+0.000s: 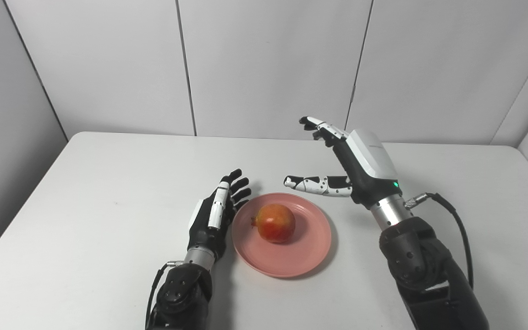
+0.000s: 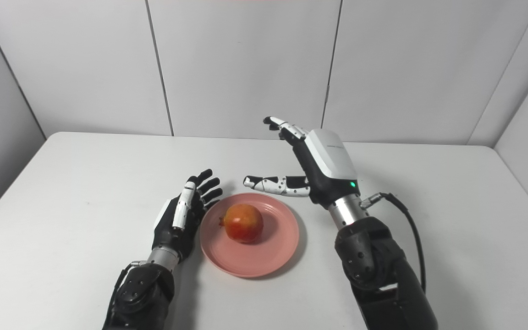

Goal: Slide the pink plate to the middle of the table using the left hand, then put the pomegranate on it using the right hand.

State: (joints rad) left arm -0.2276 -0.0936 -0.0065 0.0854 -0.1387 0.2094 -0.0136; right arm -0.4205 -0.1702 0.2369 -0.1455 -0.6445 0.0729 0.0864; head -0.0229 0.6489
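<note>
Resting on the pink plate [image 1: 307,250], the pomegranate [image 1: 276,223] is released; the spread right hand [image 1: 353,172] is best lifted clear, the left hand [image 1: 216,213] kept splayed beside the rim.

Both head cameras look down and forward over the white table [image 1: 108,192] toward the panelled back wall [image 1: 268,64]. Right eye sits slightly rightward; views overlap almost fully.

The pomegranate [image 2: 243,223] is seated on the pink plate [image 2: 264,256]; the left hand [image 2: 181,217] is spread beside it, the right hand [image 2: 312,169] raised beyond.
</note>
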